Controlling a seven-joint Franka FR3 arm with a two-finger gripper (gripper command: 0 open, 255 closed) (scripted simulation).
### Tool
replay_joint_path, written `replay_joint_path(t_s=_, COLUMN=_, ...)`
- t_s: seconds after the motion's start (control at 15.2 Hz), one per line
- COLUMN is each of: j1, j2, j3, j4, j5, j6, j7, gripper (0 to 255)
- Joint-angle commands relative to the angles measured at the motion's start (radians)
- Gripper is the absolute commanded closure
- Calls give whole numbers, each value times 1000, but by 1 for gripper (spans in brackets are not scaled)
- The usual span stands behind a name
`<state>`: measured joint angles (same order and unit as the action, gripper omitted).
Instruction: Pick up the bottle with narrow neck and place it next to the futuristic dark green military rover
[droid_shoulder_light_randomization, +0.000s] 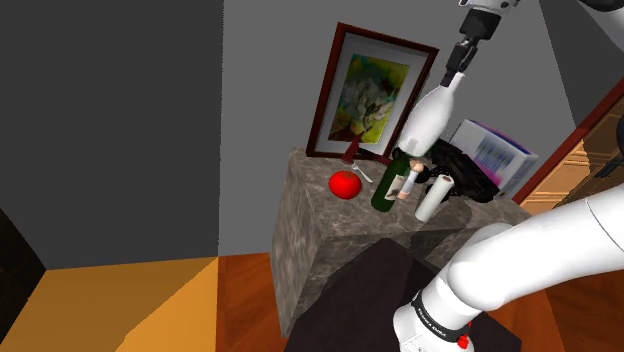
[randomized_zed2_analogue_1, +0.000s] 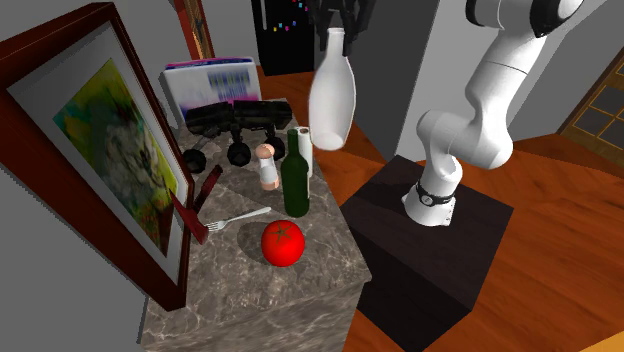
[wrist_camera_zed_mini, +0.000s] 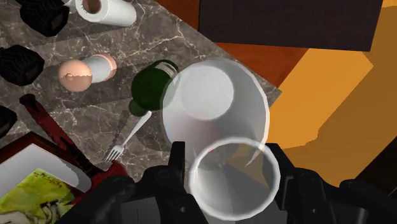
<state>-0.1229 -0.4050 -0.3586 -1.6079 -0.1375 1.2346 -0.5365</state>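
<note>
The marble table takes up the lower left of the second exterior view, and a framed picture leans along its left side. The white arm rises from the dark stand at the right and reaches to the top middle. The dark wheeled rover sits in the upper left, in front of a white box. The white narrow-necked bottle hangs upright at the top middle, lifted clear of the table, and the black gripper pinches its neck. Just below it stands a green bottle, with a small shaker to its left. A red tomato and a fork lie lower in the frame.
</note>
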Motion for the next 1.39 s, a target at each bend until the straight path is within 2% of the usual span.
replay_joint_path(t_s=0.0, j1=-11, j2=-8, j3=-32, j4=4, j5=-15, j6=-6, j7=-48, gripper=255)
replay_joint_path(t_s=0.53, j1=-50, j2=29, j3=-204, j4=75, j5=-61, j6=-14, j7=-273, gripper=255)
replay_joint_path(t_s=0.86, j1=-67, j2=101, j3=-341, j4=160, j5=-57, j6=-15, j7=-435, gripper=255)
replay_joint_path(t_s=1.12, j1=-80, j2=204, j3=-485, j4=257, j5=-10, j6=-15, j7=-589, gripper=255)
replay_joint_path(t_s=1.32, j1=-110, j2=330, j3=-625, j4=351, j5=83, j6=-21, j7=-735, gripper=255)
